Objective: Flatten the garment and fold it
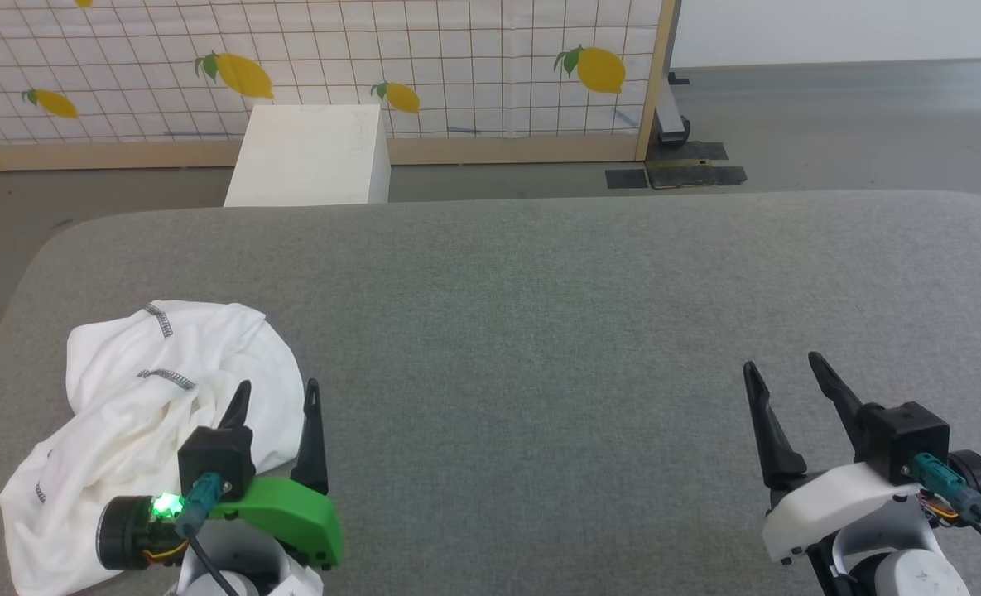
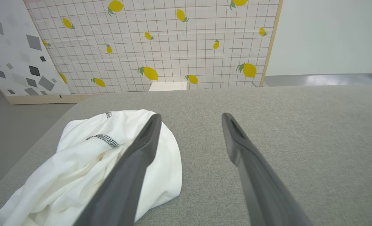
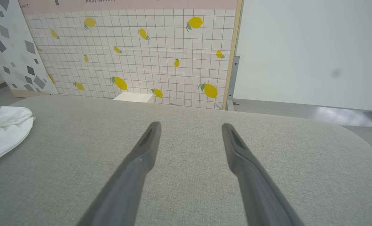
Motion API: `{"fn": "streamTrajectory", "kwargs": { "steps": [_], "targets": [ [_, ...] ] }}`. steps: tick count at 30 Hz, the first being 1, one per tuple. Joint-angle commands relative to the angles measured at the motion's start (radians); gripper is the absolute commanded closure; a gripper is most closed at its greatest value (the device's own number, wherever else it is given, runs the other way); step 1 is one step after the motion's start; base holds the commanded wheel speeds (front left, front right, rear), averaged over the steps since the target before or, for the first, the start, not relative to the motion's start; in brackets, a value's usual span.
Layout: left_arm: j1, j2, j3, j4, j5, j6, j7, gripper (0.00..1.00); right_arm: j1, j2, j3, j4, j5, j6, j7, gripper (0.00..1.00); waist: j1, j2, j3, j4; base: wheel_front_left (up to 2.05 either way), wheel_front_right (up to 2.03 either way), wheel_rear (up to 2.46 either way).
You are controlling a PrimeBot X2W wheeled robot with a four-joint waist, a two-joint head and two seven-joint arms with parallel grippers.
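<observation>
- Head view: the garment [image 1: 151, 397] lies as a crumpled white heap at the near left corner of the grey desk [image 1: 540, 331]. Its soft cloth is bunched into deep folds, and short runs of dark stitched hem show on top. Your left gripper [image 1: 280, 384] sits at the heap's right edge with its two long dark fingers spread and nothing between them. Your right gripper [image 1: 781, 362] is well apart at the near right, also spread wide and empty over bare desk. A rigid white box [image 1: 312, 157] stands on the floor past the far edge, in front of a lemon-print screen [image 1: 457, 66]. No part of the garment is laid flat, so I judge you are at the very first step: getting hold of the cloth to spread it.
- Left wrist view: one finger crosses in front of the garment [image 2: 88, 163] and the other lies over bare desk. You cannot tell from here whether that finger touches the cloth. The desk has a tight woven, slightly nubby cover. The cloth is thin and limp, with a rounded lobe nearest the fingers. The next move likely calls for finding a hem or a sleeve edge in the folds, not a thick bunch.
- Right wrist view: the fingers stand parted over empty woven surface, and the garment [image 3: 3, 131] lies far off to the side. That arm would need to travel across the desk before both grippers can pull the cloth open.
</observation>
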Motion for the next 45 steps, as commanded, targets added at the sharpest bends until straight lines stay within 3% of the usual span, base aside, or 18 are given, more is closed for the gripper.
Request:
{"fn": "streamTrajectory", "kwargs": {
  "steps": [1,19,45],
  "targets": [
    [-0.007,0.001,-0.004,0.007,-0.009,0.007,-0.009,0.0,0.006,0.0,-0.003,0.008,0.012,0.0,-0.01,0.0,0.0,0.0017,0.0,0.001,0.0,0.0,0.0],
    [-0.012,0.007,-0.015,0.036,-0.036,0.023,-0.047,0.0,0.001,0.0,-0.002,0.053,0.046,0.0,-0.047,0.0,0.0,0.0031,-0.003,0.029,0.0,0.0,0.0],
    [0.019,0.03,-0.002,0.044,-0.086,0.066,-0.1,0.0,0.0,0.001,0.03,0.096,0.091,-0.001,-0.085,0.0,0.0,0.0052,0.003,0.274,0.0,0.0,0.0]
  ]
}}
